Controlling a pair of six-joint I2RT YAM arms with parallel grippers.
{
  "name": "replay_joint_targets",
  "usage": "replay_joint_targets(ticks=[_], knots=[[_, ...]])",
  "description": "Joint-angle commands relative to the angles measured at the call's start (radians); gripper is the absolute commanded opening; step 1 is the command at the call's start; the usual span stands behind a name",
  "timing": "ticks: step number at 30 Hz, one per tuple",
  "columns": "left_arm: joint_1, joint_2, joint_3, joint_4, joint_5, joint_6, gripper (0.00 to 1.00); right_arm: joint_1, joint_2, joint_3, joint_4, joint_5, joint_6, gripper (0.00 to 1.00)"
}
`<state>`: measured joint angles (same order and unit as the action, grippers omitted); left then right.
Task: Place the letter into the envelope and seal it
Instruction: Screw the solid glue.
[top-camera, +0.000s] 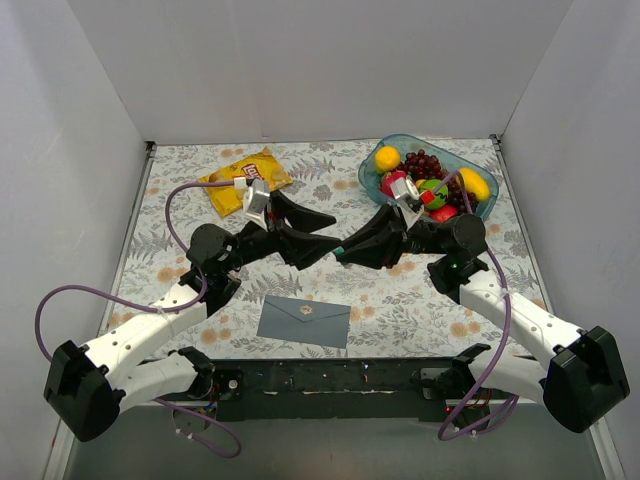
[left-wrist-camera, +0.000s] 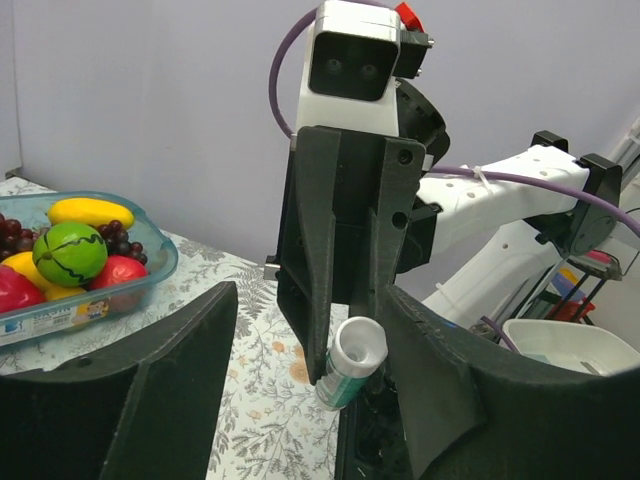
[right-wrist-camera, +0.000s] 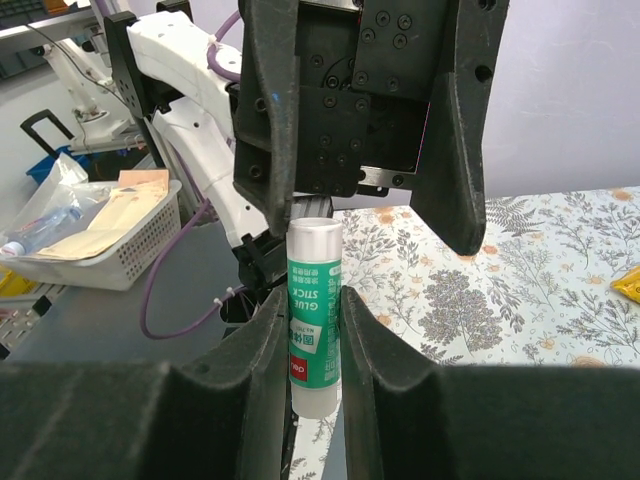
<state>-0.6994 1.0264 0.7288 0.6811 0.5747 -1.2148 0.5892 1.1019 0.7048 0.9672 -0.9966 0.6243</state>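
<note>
The slate-blue envelope (top-camera: 304, 321) lies flat near the table's front edge, its flap side up. The letter is out of view. Above the table's middle my two grippers meet tip to tip. My right gripper (top-camera: 348, 248) (right-wrist-camera: 313, 300) is shut on a green-and-white glue stick (right-wrist-camera: 314, 310) (left-wrist-camera: 355, 362), gripping its body with the cap end sticking out. My left gripper (top-camera: 328, 238) (left-wrist-camera: 308, 300) stands open around that cap end. One of its fingers (left-wrist-camera: 430, 370) is close against the cap; the other (left-wrist-camera: 170, 370) is well apart from it.
A yellow crisp bag (top-camera: 245, 180) lies at the back left. A clear blue fruit tray (top-camera: 400, 142) (left-wrist-camera: 150, 270) holding several fruits stands at the back right, just behind my right arm. White walls close the table in on three sides. A white basket (right-wrist-camera: 100, 240) sits off the table.
</note>
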Motion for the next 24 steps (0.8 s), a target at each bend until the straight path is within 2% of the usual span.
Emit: replay_joint_targets(ticks=[1, 4, 8, 9, 11, 12, 15, 19, 23, 24], knots=[[0.001, -0.014, 0.012, 0.005, 0.054, -0.008, 0.61, -0.003, -0.002, 0.009, 0.039, 0.032, -0.014, 0.01], [0.001, -0.011, 0.012, 0.009, 0.073, -0.011, 0.61, -0.002, -0.002, 0.009, 0.038, 0.041, -0.015, 0.01], [0.001, -0.002, 0.000, 0.031, 0.093, -0.023, 0.54, -0.003, -0.002, 0.010, 0.036, 0.047, -0.015, 0.01], [0.000, 0.003, -0.002, 0.038, 0.096, -0.031, 0.46, -0.002, -0.004, 0.010, 0.036, 0.046, -0.015, 0.01], [0.001, 0.006, 0.003, 0.040, 0.106, -0.034, 0.40, -0.002, -0.004, 0.009, 0.038, 0.044, -0.015, 0.01], [0.001, 0.012, 0.003, 0.041, 0.111, -0.037, 0.33, -0.002, -0.004, 0.009, 0.036, 0.046, -0.015, 0.01], [0.001, 0.020, 0.011, 0.049, 0.123, -0.040, 0.25, -0.002, -0.004, 0.009, 0.038, 0.046, -0.015, 0.01], [0.001, 0.035, 0.021, 0.046, 0.137, -0.042, 0.00, -0.002, -0.004, 0.007, 0.038, 0.046, -0.015, 0.01], [0.000, 0.037, 0.024, 0.046, 0.140, -0.045, 0.00, -0.002, -0.004, 0.010, 0.022, 0.046, -0.021, 0.01], [0.001, 0.038, 0.027, 0.040, 0.139, -0.040, 0.00, -0.002, -0.004, 0.015, 0.001, 0.046, -0.031, 0.04]])
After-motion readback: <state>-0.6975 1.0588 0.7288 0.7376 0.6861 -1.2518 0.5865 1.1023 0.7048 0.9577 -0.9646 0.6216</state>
